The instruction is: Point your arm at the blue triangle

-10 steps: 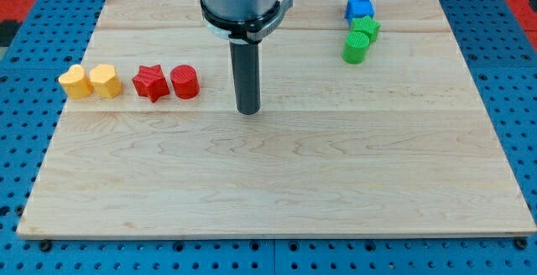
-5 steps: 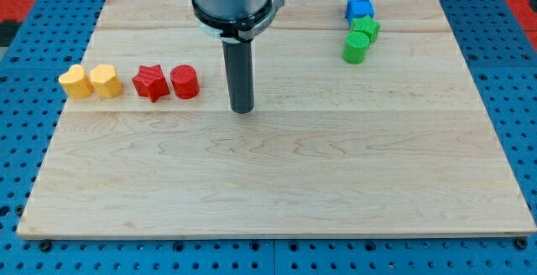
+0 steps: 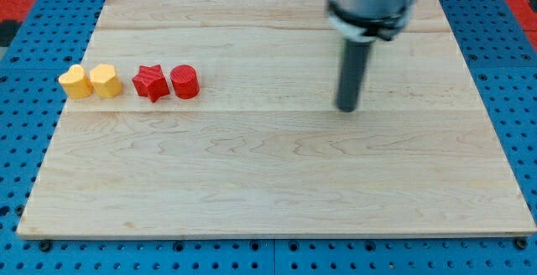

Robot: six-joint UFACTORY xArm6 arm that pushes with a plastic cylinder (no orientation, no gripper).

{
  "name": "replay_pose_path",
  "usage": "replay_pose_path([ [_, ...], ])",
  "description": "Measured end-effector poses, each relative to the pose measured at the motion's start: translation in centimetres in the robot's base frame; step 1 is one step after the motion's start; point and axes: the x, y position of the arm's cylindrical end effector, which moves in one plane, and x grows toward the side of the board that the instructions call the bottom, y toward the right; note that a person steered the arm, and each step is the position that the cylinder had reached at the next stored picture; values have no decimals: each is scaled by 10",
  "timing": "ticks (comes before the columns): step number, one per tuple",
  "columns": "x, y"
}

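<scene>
My arm stands at the view's upper right, and the dark rod comes down to my tip (image 3: pixel 347 107) on the wooden board (image 3: pixel 277 183). The arm's body and the rod cover the top right spot where the blue and green blocks stood in the earlier frames, so the blue triangle is hidden now. No blue or green block shows in this frame.
At the view's left is a row of blocks: a yellow block (image 3: pixel 75 81), a second yellow block (image 3: pixel 106 80), a red star (image 3: pixel 151 82) and a red cylinder (image 3: pixel 185 82). A blue pegboard (image 3: pixel 17 141) surrounds the board.
My tip has jumped from the board's middle, beside the red cylinder, far to the view's right. The arm now hides the blue and green blocks that showed before.
</scene>
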Motion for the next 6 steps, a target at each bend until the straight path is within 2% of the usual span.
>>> replay_pose_path([
  [1, -40, 63],
  [2, -87, 95],
  [5, -218, 115],
  [6, -237, 94],
])
